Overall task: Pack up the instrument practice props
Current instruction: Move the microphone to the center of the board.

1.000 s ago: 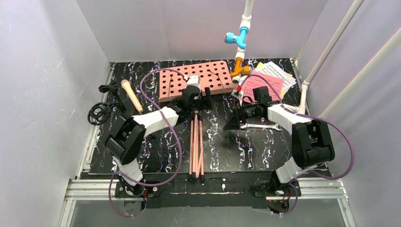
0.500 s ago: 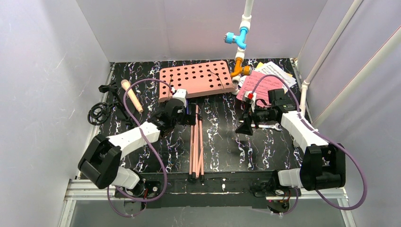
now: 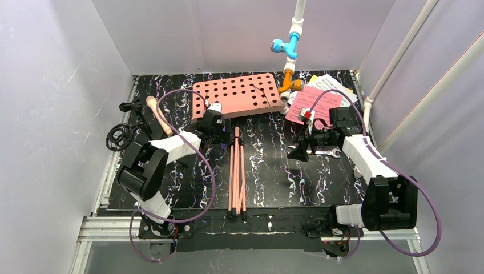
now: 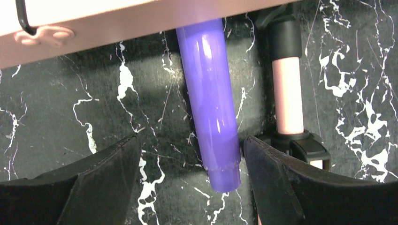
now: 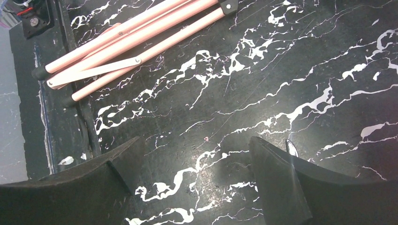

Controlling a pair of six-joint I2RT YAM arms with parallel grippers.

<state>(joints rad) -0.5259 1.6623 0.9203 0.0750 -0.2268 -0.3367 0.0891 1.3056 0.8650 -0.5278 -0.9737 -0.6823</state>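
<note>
Top: we see left gripper (image 3: 212, 123) at the lower edge of music rest (image 3: 237, 96), closer than 0.5 s ago; right gripper (image 3: 298, 150) beside silver wrench (image 3: 328, 153); print on sheets (image 3: 319, 100) unreadable. Left wrist: fingers (image 4: 94, 187) apart, straddling purple microphone (image 4: 211, 108) half under the rest. Right wrist: fingers (image 5: 84, 187) apart over table (image 5: 234, 93), tripod legs (image 5: 131, 42) upper left.

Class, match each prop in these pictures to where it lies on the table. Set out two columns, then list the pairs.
1. purple microphone
2. peach microphone
3. pink sheet
4. tripod legs

A. far right corner
B. centre of the table, folded together
C. far left, beside the black holders
D. partly under the music rest

Pairs: 1-D, 2-C, 3-A, 4-B
</note>
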